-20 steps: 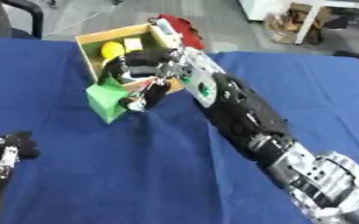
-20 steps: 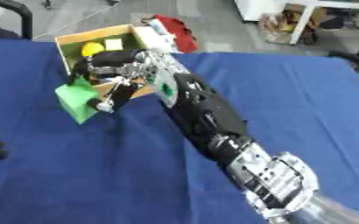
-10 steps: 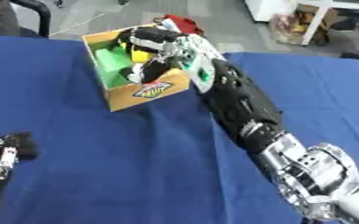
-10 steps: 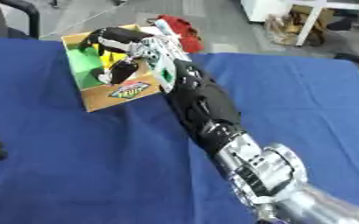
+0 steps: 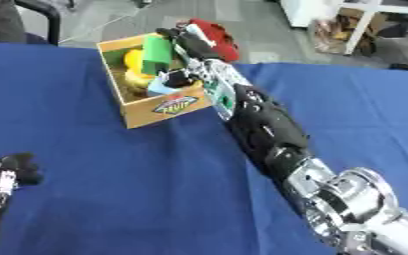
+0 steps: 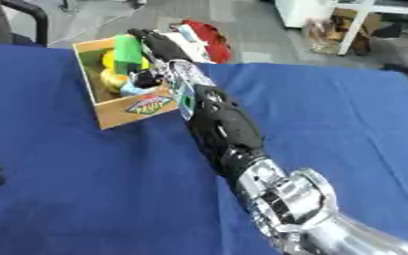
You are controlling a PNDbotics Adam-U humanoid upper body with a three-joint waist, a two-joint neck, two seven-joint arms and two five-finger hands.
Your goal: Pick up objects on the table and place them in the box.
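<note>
An open wooden box (image 5: 168, 107) with a colourful label stands on the blue table (image 5: 112, 189) at the far left. Inside it a green block (image 5: 158, 54) stands upright, beside yellow round things (image 5: 134, 62) and a pale blue piece (image 5: 159, 87). My right hand (image 5: 188, 46) reaches over the box's right wall. Its fingers (image 6: 151, 39) lie straight along the block's right side, not curled round it. My left hand (image 5: 5, 174) hovers open at the lower left edge, fingers forward.
A red and white thing (image 5: 214, 33) lies just beyond the box at the table's far edge. My right arm (image 5: 264, 129) stretches diagonally across the table's middle. Bare blue cloth lies left of and in front of the box.
The right hand carried the green block from beside the box up and into it. Its fingers have straightened from curled. The camera has also shifted.
</note>
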